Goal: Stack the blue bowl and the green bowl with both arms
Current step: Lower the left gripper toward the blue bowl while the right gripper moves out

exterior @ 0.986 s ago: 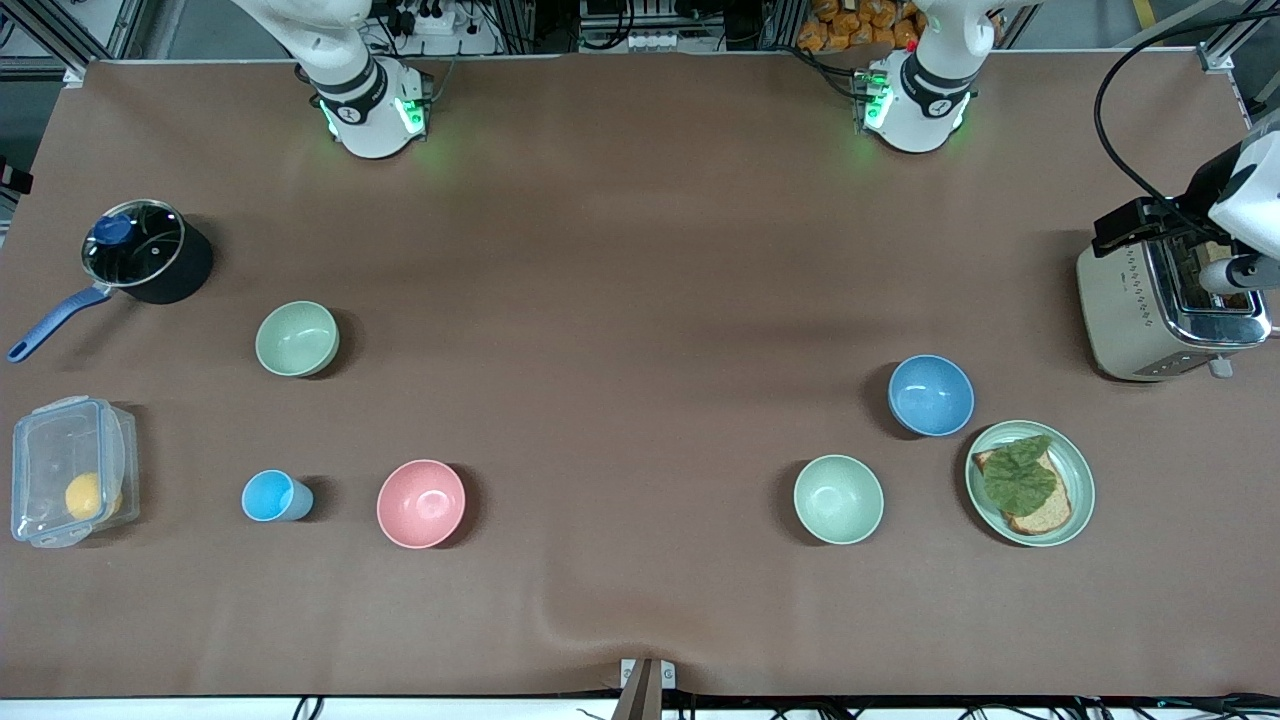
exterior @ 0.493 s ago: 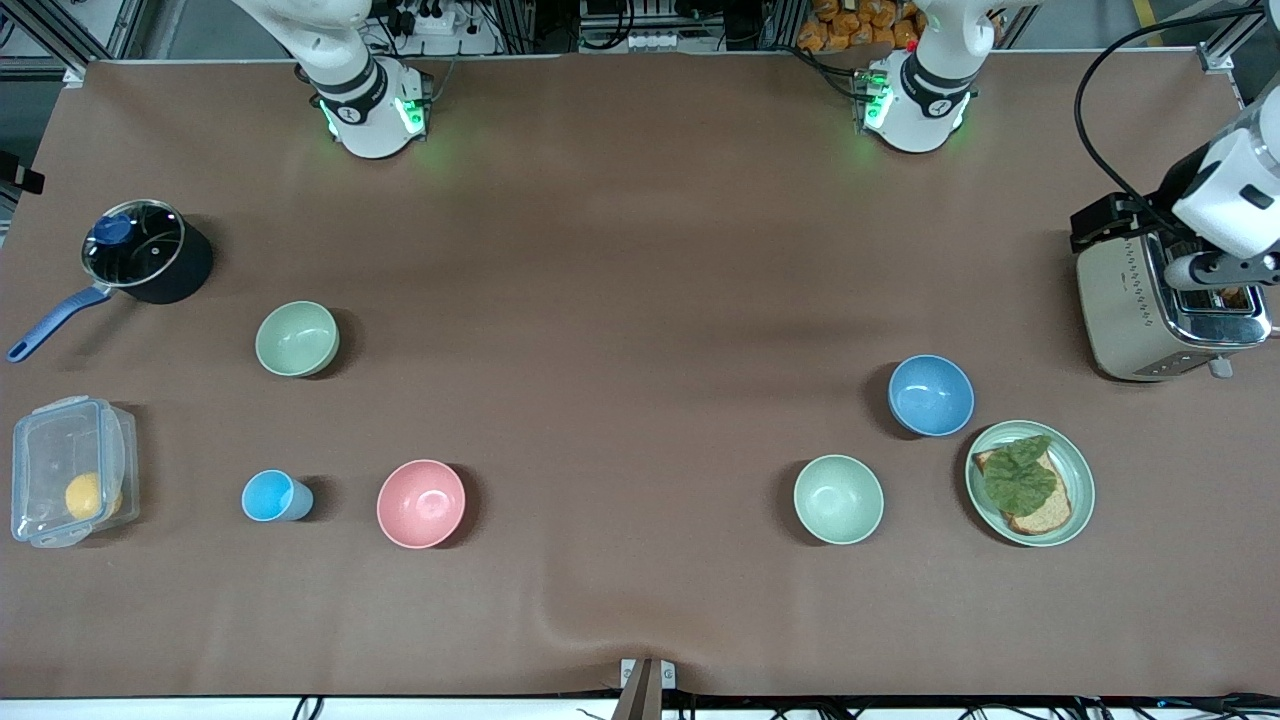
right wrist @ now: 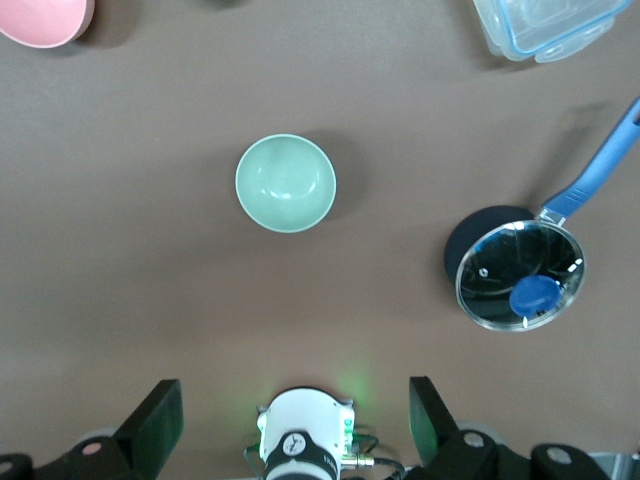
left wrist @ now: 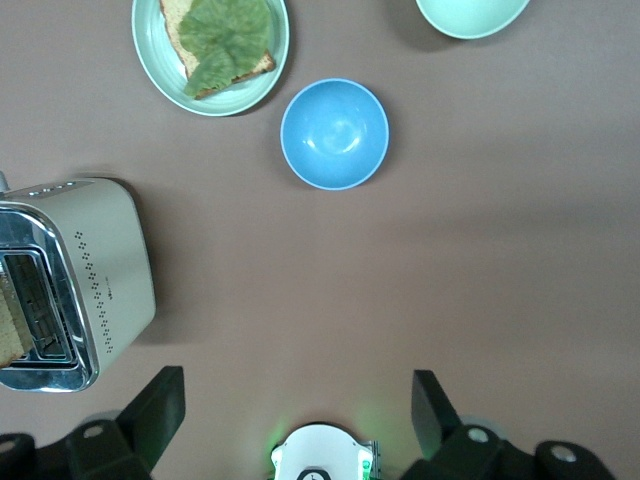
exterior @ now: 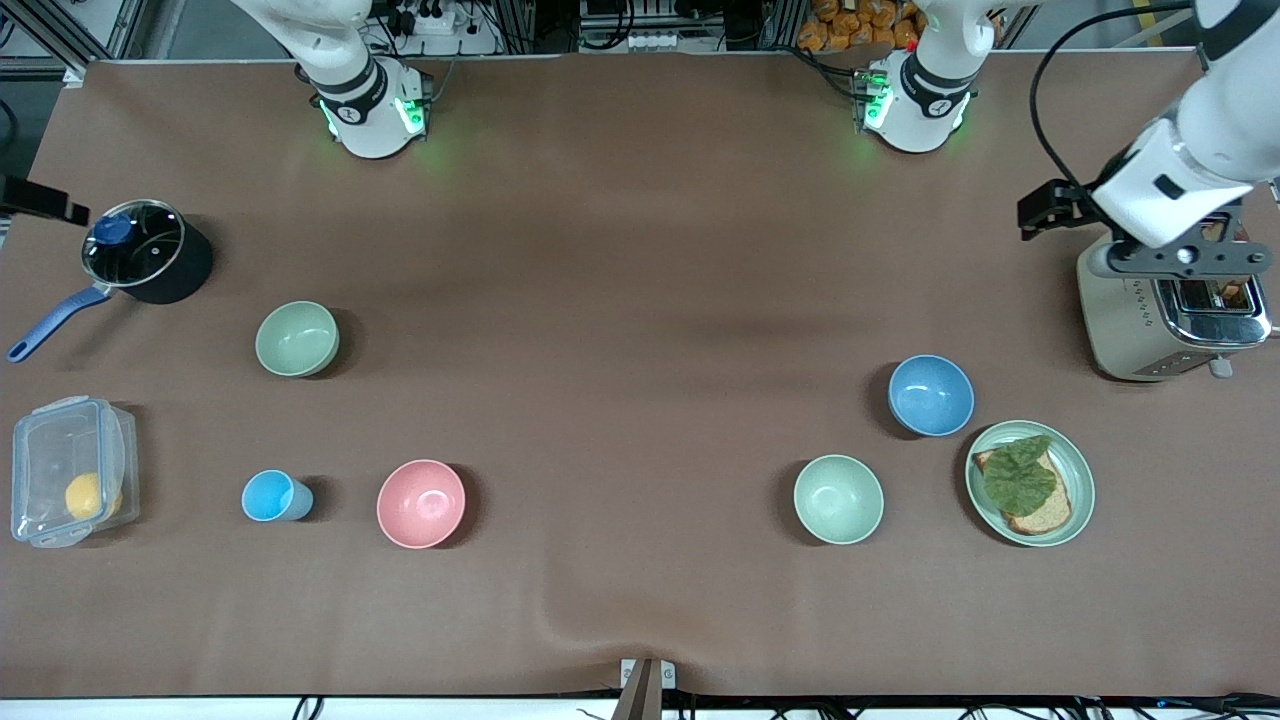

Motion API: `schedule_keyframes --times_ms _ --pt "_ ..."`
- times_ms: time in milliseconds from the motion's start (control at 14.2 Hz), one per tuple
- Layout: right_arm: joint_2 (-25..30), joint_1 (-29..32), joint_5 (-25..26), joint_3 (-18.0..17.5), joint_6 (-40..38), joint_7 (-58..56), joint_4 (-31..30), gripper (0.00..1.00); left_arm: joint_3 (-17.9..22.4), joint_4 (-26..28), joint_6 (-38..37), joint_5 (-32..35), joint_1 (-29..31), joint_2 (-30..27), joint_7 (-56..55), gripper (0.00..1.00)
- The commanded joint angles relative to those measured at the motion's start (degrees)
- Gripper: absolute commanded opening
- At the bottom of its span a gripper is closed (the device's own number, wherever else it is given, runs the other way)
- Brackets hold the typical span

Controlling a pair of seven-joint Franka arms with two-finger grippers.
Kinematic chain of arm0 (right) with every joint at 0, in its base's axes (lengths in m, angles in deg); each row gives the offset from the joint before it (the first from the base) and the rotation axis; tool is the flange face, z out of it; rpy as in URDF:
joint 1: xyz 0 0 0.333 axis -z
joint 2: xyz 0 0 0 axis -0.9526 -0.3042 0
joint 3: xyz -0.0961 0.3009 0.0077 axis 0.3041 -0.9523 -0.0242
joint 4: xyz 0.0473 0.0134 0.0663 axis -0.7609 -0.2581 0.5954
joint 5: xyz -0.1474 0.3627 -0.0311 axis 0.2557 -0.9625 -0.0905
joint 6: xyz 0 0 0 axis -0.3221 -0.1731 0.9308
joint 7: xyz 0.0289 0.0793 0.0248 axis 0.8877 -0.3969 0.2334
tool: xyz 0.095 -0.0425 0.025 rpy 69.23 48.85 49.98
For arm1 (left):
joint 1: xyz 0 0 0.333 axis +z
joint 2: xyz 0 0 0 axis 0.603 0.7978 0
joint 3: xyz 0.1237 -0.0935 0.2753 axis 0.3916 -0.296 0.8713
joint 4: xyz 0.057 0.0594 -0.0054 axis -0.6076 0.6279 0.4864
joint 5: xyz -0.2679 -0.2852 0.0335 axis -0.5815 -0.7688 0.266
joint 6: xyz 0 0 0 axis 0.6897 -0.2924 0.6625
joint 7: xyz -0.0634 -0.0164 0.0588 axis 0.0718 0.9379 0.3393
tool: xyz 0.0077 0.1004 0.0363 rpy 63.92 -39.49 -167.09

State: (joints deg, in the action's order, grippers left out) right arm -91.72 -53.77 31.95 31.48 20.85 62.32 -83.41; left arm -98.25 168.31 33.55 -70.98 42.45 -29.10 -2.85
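Right of centre in the front view, blue bowl (exterior: 931,395) upright on the table (exterior: 620,300), green bowl (exterior: 297,339) at left of centre, well apart, left gripper (left wrist: 295,415) over the toaster (exterior: 1170,310), fingers spread, right gripper (right wrist: 290,415) fingers spread, holding nothing.

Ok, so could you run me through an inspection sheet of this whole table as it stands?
Surface: brown cloth, straight at its camera-side edge.
Job's things: blue bowl and green bowl upright, unstacked, at different ends of the table.
Clutter: mint bowl, pink bowl, cup, lidded pot, clear box holding a yellow fruit, plate with bread and lettuce, toaster.
Grippers: left gripper open, empty, high by the toaster; right gripper open, empty, high by the pot.
Cables: black cable looping off the left arm.
Surroundings: power strips, orange packets by the bases.
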Motion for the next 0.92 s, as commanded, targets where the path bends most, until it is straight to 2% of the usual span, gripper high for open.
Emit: schedule_keyframes --times_ms 0,211,352,493,563,704,845 --pt "3.01 0.03 -0.91 -0.02 5.9 -0.37 -7.62 1.0 -0.36 -0.47 -1.04 1.13 0.17 1.55 0.1 1.0" --pt "6.88 -0.06 -1.08 -0.02 15.47 -0.54 -18.52 1.0 -0.1 -0.56 -1.56 0.7 1.05 3.4 0.19 1.0" --pt "6.89 0.46 -1.08 0.15 19.44 -3.69 -22.14 1.0 0.34 -0.56 -1.48 1.13 1.31 4.01 -0.07 1.0" --pt "7.15 1.52 -1.08 0.77 23.92 -7.3 -26.44 1.0 0.69 -1.17 -1.48 0.87 3.24 9.78 0.01 1.0" --pt "7.24 2.13 -1.17 0.77 25.33 -7.57 -28.11 1.0 0.69 -3.26 -1.48 1.22 3.42 11.73 0.01 1.0" --pt "7.24 2.49 -1.7 0.85 27.97 -7.58 -30.67 1.0 0.6 -3.81 -1.48 4.45 2.47 13.24 -0.16 1.0" --pt "7.15 3.28 -2.66 0.85 30.78 -7.66 -32.95 1.0 0.16 -4.51 -1.13 9.99 -1.21 16.92 -0.42 1.0"
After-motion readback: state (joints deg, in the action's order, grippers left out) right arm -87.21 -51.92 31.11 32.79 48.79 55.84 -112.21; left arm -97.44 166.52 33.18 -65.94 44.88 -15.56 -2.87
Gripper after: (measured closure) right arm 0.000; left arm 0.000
